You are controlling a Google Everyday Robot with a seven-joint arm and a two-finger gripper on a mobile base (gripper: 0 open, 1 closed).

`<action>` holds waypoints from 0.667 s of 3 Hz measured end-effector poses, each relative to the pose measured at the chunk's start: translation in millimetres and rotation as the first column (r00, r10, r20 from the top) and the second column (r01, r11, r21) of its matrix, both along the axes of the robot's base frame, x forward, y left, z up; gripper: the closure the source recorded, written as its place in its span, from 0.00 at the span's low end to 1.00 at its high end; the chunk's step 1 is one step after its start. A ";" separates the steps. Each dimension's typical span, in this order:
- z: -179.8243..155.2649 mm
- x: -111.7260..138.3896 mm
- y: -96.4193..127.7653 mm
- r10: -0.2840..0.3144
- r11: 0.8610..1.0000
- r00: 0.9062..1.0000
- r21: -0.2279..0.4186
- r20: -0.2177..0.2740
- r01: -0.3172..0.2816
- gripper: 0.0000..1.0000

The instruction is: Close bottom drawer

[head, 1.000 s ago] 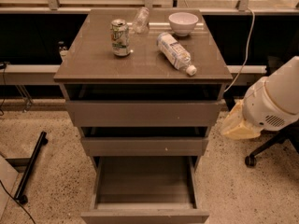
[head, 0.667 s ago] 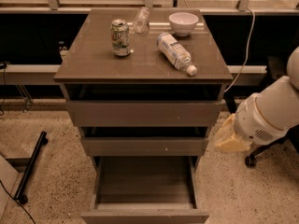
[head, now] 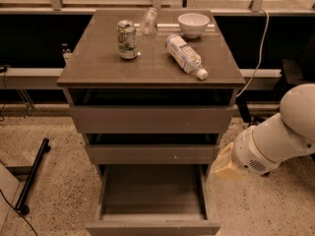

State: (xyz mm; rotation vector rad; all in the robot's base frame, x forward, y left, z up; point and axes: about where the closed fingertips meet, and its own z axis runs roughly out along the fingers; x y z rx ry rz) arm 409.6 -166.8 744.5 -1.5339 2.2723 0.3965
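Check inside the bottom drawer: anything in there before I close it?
The bottom drawer shows a bare floor with nothing lying on it. Its rear stretch is covered by the middle drawer, so that part cannot be checked. The gripper is outside, beside the drawer's right wall.

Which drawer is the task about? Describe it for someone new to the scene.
Find the grey-brown cabinet mid-view. The bottom drawer is the lowest of its three; the gripper hangs beside it on the view's right. Only it is pulled far out, its inside floor showing; the middle drawer and top drawer are nearly shut.
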 end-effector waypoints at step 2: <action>-81.3 1.8 8.2 0.055 0.998 0.993 -0.001 -0.104 -0.055 1.00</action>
